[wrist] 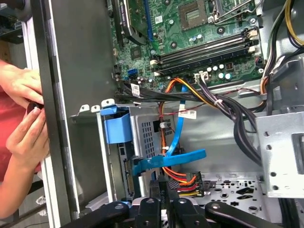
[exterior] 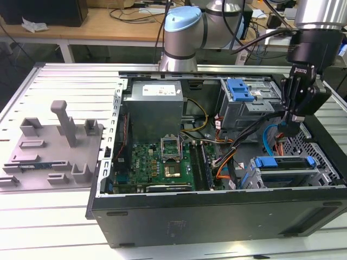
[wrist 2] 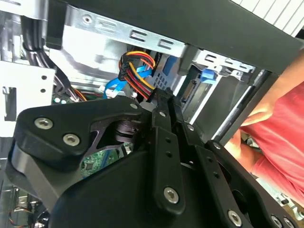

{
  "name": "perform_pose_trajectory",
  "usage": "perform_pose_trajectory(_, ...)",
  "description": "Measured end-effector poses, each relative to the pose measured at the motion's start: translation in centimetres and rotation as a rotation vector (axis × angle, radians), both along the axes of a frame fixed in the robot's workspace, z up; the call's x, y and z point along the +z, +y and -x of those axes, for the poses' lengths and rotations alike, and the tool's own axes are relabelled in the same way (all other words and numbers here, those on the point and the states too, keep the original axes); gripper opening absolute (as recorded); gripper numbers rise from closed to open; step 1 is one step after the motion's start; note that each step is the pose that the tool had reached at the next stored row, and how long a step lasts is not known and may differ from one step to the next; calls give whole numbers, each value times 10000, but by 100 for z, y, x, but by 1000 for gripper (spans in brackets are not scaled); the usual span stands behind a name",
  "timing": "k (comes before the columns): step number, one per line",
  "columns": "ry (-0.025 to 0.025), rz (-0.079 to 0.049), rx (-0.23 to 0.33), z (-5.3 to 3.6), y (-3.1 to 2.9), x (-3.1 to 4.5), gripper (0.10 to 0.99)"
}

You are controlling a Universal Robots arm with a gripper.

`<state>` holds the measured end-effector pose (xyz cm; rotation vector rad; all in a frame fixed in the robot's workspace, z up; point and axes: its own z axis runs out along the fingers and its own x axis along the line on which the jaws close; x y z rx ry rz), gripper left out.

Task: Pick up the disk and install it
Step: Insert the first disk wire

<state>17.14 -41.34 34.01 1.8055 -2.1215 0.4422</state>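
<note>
The disk (exterior: pixel 284 163), silver in a bright blue carrier, lies in the lower drive bay at the front of the open computer case (exterior: pixel 217 216), on the exterior view's right. In the first wrist view the carrier's blue end (wrist: pixel 117 128) shows in that bay. My gripper (exterior: pixel 289 130) hangs just above and behind the disk, inside the case. Its fingers look pressed together in both wrist views, and I see nothing clearly held between them. The gripper's tips (wrist: pixel 161 183) sit right beside a blue flat cable (wrist: pixel 171 159) and a red-yellow-orange power plug (wrist: pixel 185 183). In the second wrist view my gripper (wrist 2: pixel 164 99) points at those wires (wrist 2: pixel 137 71).
A person's hands (wrist: pixel 21 118) are held together around a small dark thing beyond the case's outer wall; a red sleeve (wrist 2: pixel 280 137) shows too. An upper drive cage with a blue latch (exterior: pixel 240 89), the power supply (exterior: pixel 154 105), the motherboard (exterior: pixel 162 162) and cable bundles crowd the case. A grey fixture plate (exterior: pixel 54 146) lies outside.
</note>
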Motion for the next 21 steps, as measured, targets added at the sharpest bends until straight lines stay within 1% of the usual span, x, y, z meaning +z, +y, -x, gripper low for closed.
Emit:
perform_pose_trajectory(3,-11,-49,0,1,-39,36,169)
perform_pose_trajectory(5,-20,-167,0,2,-76,48,169)
perform_pose_trajectory(6,-23,-253,0,2,-95,49,169)
perform_pose_trajectory(7,-27,-312,3,3,-112,49,169)
perform_pose_trajectory(9,-41,-499,17,4,-157,49,169)
perform_pose_trajectory(12,-57,-698,35,5,-205,49,169)
perform_pose_trajectory(14,-66,-1015,62,8,-264,49,169)
perform_pose_trajectory(15,-67,-1082,76,10,-279,49,169)
perform_pose_trajectory(17,-71,-1196,122,14,-304,50,169)
perform_pose_trajectory(21,-72,-1270,334,23,-331,66,169)
